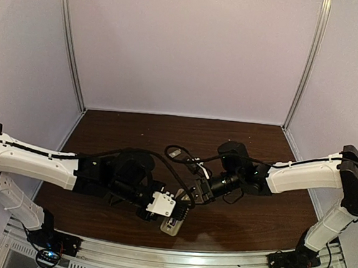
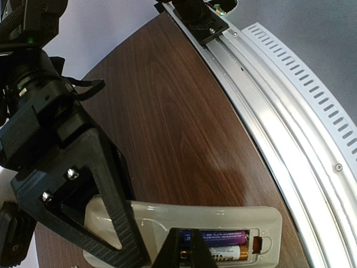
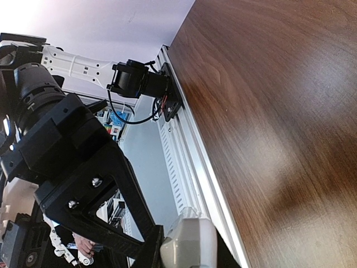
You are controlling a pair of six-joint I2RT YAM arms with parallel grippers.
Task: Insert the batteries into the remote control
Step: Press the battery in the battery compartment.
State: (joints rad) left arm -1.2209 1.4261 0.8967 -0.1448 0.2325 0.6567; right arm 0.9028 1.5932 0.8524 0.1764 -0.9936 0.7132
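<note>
Low in the left wrist view, the left tool (image 2: 189, 252), pinched almost closed and empty, rests its tips on two batteries (image 2: 224, 245) lying in the open bay of the remote (image 2: 269, 222). Lower left, the right tool (image 1: 190, 199) clamps that probably light, slick remote by its other end, a sound hold, well above the worktop (image 2: 184, 123).

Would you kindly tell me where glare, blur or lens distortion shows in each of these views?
Top external: the lens bows the wall posts; the rail glares. Left wrist: soft sheen on the table; remote and batteries stay sharp. Right wrist: upper-left corner is blown out white; the remote's end looks soft.
</note>
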